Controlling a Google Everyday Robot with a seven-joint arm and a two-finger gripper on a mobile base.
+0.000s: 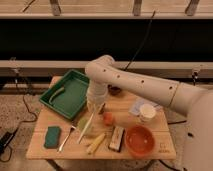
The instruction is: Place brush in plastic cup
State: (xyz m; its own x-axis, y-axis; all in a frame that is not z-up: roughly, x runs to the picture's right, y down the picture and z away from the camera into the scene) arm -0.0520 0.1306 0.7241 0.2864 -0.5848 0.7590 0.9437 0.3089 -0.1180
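The brush [86, 129] is a long whitish stick. It slants down-left from my gripper [95, 109] across the front of the plastic cup [82, 123], a small light-green tumbler standing on the table just right of the tray's near corner. My gripper hangs from the arm's wrist directly above and slightly right of the cup, and looks shut on the brush's upper end. The brush's lower end is in the air above the table in front of the cup. The cup's rim is partly hidden by the brush.
A green tray [75, 80] with a grey curved utensil [57, 94] lies at the left. A green sponge [52, 136], tan-handled utensil [65, 140], orange ball [108, 119], yellow item [96, 143], dark block [116, 138], orange bowl [139, 141] and white cup [147, 112] crowd the front.
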